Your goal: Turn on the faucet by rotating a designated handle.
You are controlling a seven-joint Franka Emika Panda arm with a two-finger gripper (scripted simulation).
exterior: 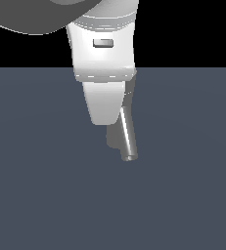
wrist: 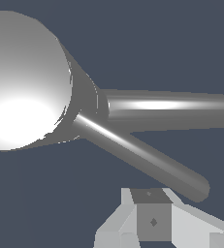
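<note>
Looking straight down on the faucet [wrist: 26,77] in the wrist view, with its round cap shining big and bright. Sticking out sideways from under the cap: the thin handle [wrist: 142,160], and next to it the fatter spout [wrist: 181,109], spreading apart like a V. Standing on the dark ground [exterior: 36,195] in the exterior view, but mostly hiding behind the white arm [exterior: 104,88], with only one slanted grey tube peeking out below. Not able to say from there whether handle or spout.

Hovering just beside the far end of the handle: the gripper [wrist: 152,220]. Seeming not to be touching the rod, though very near it. Showing only one grey pad and some white casing, so not able to tell about the claw: spread or squeezed together. Not seeming to be holding anything.

Probably working on the getting-close step, lining up with the handle before pushing. Not seeing any sign of turning yet.

Next, likely needing to come in against the side of the rod near its tip, then pushing it around the cap in a curve. Needing care to stay on the thin rod, keeping away from the fat spout and not slipping off the rounded end.
</note>
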